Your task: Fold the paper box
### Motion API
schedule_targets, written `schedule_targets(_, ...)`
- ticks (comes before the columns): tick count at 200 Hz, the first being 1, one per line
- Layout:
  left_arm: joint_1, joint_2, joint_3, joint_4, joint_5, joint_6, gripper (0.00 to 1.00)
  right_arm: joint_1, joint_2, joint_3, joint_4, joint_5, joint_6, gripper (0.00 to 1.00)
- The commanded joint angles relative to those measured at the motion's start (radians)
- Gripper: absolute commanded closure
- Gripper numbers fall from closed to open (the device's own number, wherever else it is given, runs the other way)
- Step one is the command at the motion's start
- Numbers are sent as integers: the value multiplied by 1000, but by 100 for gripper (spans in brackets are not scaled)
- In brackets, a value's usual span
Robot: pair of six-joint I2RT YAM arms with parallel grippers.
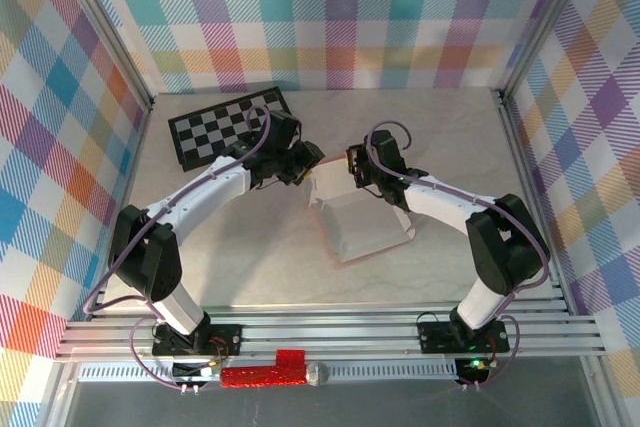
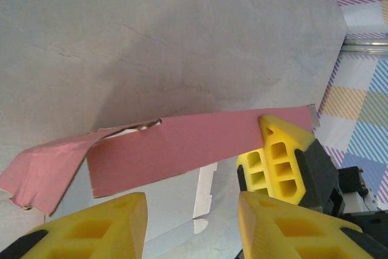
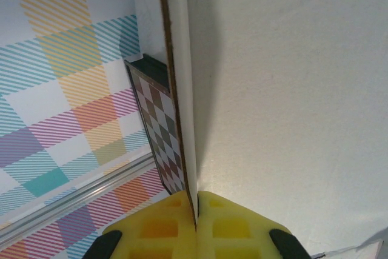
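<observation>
While your right gripper (image 3: 196, 204) pinches a thin edge of the paper box (image 1: 362, 222), your left gripper (image 2: 193, 201) stands partly open, a pink flap (image 2: 176, 150) just ahead.

Each arm is built of white tubular links (image 1: 210, 190) between bulky black joint housings (image 1: 150, 252). A thin purple cable (image 1: 100, 287) runs along the arm behind the pincer. The left gripper (image 1: 310, 160) and the right gripper (image 1: 351, 168) have black bodies. Their fingers (image 2: 109, 222) are bright yellow moulded plastic wedges with rectangular hollow cells, on black mounts just behind them. Farthest from each pincer is a black square base plate (image 1: 196, 339).
</observation>
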Motion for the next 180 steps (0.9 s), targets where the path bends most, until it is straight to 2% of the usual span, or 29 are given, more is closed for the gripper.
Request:
schedule_targets(1,-9,17,35,-29,-1,-11,57,4,3,-8,42,-2,14,100)
schedule_targets(102,-16,-2,157,-188,-103,99,55,3,-19,-9,7,-7,-1,100)
schedule_targets(146,-13,62,163,-198,-89,71,55,4,-15,3,1,-11,-5,100)
schedule_targets(180,-19,95,153,-133,-54,43,56,4,-16,1,2,-14,-5,100)
